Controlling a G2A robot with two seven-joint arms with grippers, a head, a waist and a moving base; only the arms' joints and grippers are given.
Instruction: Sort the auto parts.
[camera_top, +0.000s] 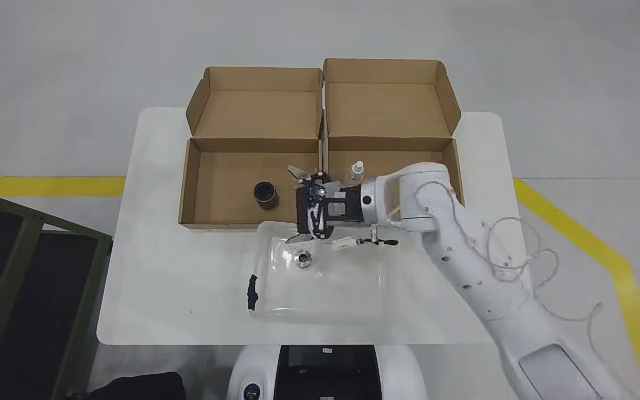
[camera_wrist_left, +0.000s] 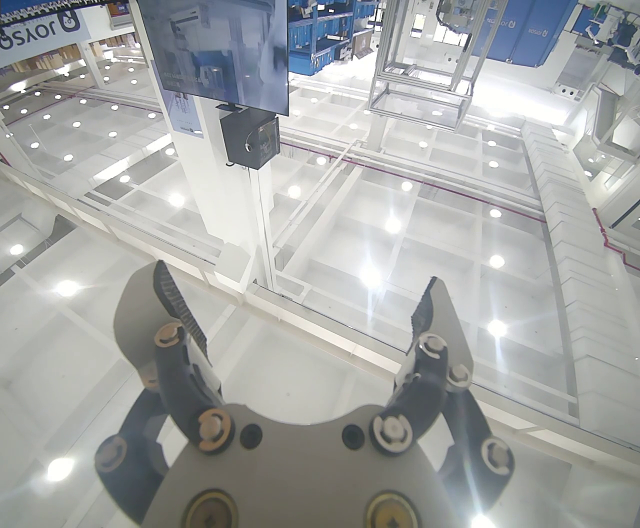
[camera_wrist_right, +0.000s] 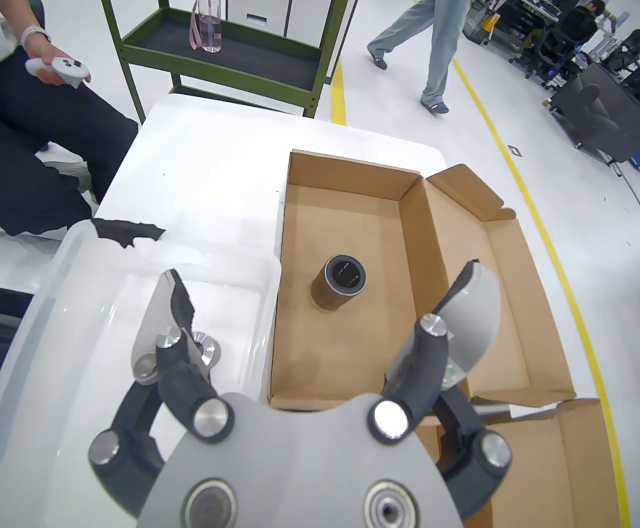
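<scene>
In the top view, the right gripper (camera_top: 297, 205) sits at frame centre, over the near wall of the left cardboard box (camera_top: 215, 205) where it meets the clear plastic bin (camera_top: 330, 305). Its jaws are spread wide and hold nothing. A black cylinder (camera_top: 265, 193) stands upright in that box, just left of the gripper.

The right wrist view shows more of the cylinder (camera_wrist_right: 330, 300): it has a ringed top face and stands clear of the box walls. In that view one finger (camera_wrist_right: 175, 300) hangs over the bin, partly covering a small metal part (camera_wrist_right: 206, 348) on its floor. The same part is only a speck in the top view.

A small pale item (camera_top: 357, 170), perhaps bottle-shaped, stands in the right box (camera_top: 440, 165), just beside the arm, which hides the bin's far rim. Both boxes and the bin rest on a white table (camera_top: 160, 280).

The left gripper (camera_wrist_left: 300, 310) points at a ceiling, jaws released and empty.
</scene>
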